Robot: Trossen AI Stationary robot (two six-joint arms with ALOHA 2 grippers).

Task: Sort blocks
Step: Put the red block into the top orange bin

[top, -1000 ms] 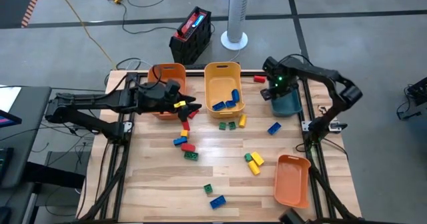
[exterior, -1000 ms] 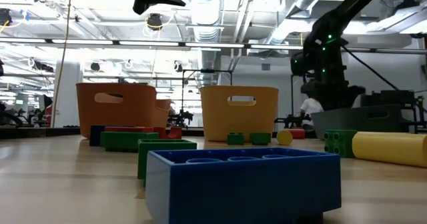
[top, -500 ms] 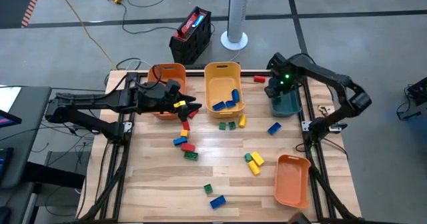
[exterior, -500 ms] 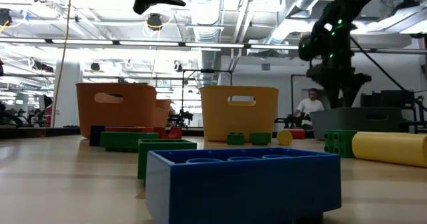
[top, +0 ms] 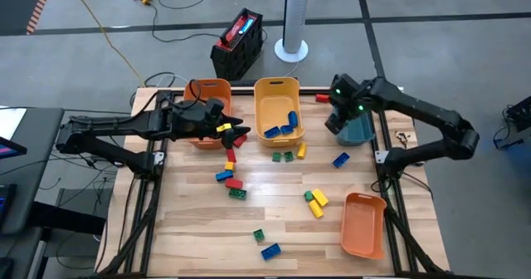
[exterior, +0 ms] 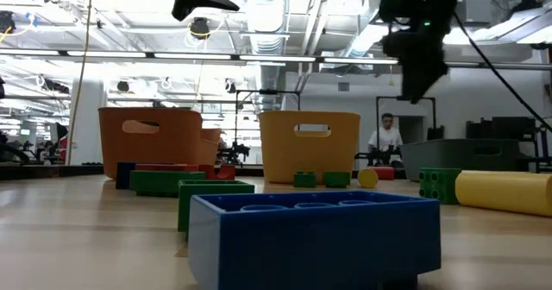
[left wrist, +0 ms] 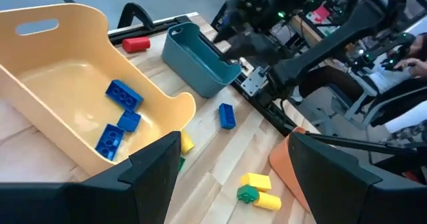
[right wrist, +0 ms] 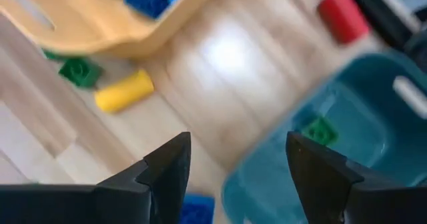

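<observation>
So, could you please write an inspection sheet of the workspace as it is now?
Surface: wooden table, dry, no spills seen.
Job's things: blocks loose on the table; blue blocks in the yellow bin; one green block in the teal bin; red block near the far edge.
Clutter: two orange bins, one at the far left, one at the near right.
Grippers: left gripper open, empty, beside the far orange bin; right gripper open, empty, at the teal bin's edge.
Cables: yellow cable on the floor.
Surroundings: black and red case, white fan base, a person in the background.
</observation>
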